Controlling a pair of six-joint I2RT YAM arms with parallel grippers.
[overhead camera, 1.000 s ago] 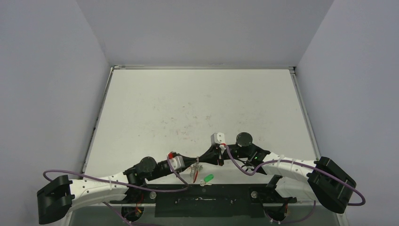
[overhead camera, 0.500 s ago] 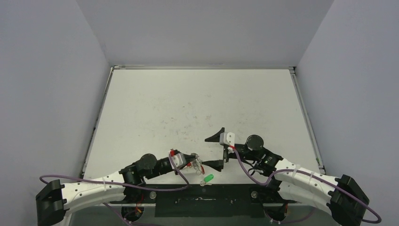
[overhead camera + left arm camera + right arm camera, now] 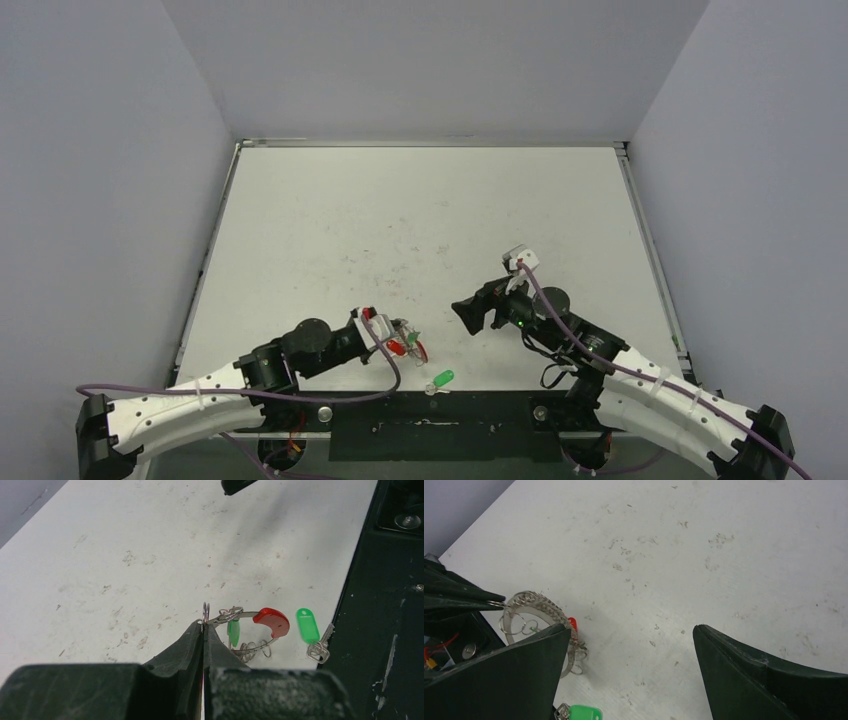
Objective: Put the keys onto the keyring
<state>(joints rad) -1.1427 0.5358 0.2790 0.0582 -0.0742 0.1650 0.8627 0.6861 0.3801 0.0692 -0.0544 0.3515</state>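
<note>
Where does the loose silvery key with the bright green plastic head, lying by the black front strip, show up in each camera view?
Top external: the loose green-headed key sits low centre, just above the black strip.
Left wrist: right of centre, beside that strip.
Right wrist: bottom edge, left of centre, partly cut off.
Shared landmark: the large silvery keyring with its red sleeve, close beside the key.

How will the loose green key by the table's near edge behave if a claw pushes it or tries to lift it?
The loose key lies flat, so it would probably slide, not roll. It looks small and thin, likely light and awkward to pinch off the table. Its smooth plastic head may slip.
</note>
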